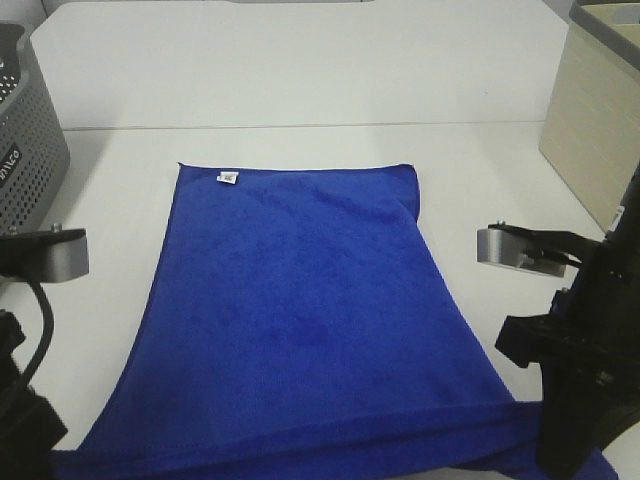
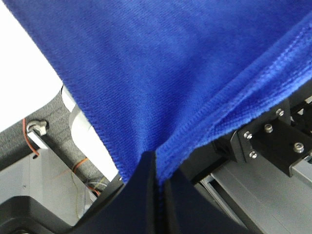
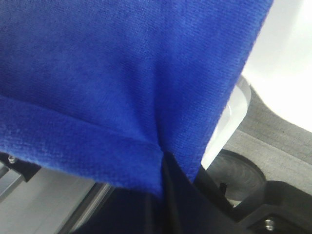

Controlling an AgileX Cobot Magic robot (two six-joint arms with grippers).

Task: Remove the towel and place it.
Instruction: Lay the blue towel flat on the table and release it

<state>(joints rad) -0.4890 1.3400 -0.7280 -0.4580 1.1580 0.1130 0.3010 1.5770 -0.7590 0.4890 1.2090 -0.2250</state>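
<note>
Blue towel [image 1: 290, 300] lies spread on white table [image 1: 300, 90] | left gripper [image 2: 157, 162] and right gripper [image 3: 163, 160] each clench a near corner | advice: both arms should move evenly, holding the cloth taut.

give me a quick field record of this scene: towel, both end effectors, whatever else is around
towel: deep-blue, spread over the white table, far edge lying flat
white tag: near the towel's far left corner
left end effector: shut on the towel's near edge
right end effector: shut on the towel's near edge
grey perforated basket: far left, apart from the towel
beige box: far right, apart from the towel
</note>
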